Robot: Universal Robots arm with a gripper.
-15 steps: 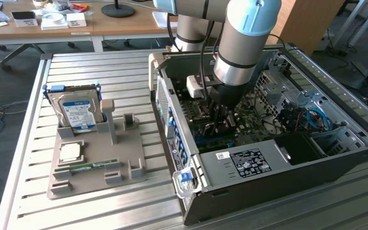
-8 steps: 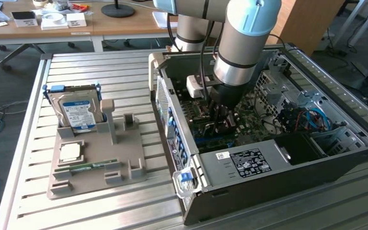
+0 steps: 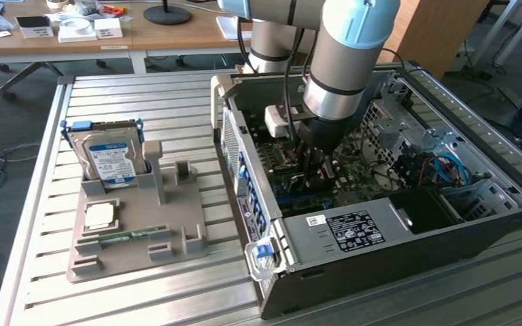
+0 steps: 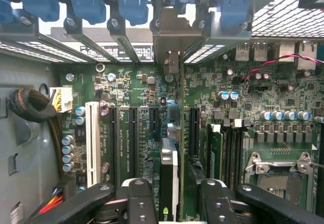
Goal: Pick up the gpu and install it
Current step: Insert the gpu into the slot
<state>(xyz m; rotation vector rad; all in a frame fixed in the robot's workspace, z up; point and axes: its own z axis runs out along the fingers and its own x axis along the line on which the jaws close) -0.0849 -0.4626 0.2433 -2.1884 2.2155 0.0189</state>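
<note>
Here, the claw is straddling the gpu edge-on inside the open computer case.

The fingers are open on either side of the card, which is standing upright over the green motherboard among the black expansion slots, its silver bracket reaching up to the rear slot openings. On the slatted table, a hard drive is standing in a grey holder tray, with a memory stick lying there too.
</note>
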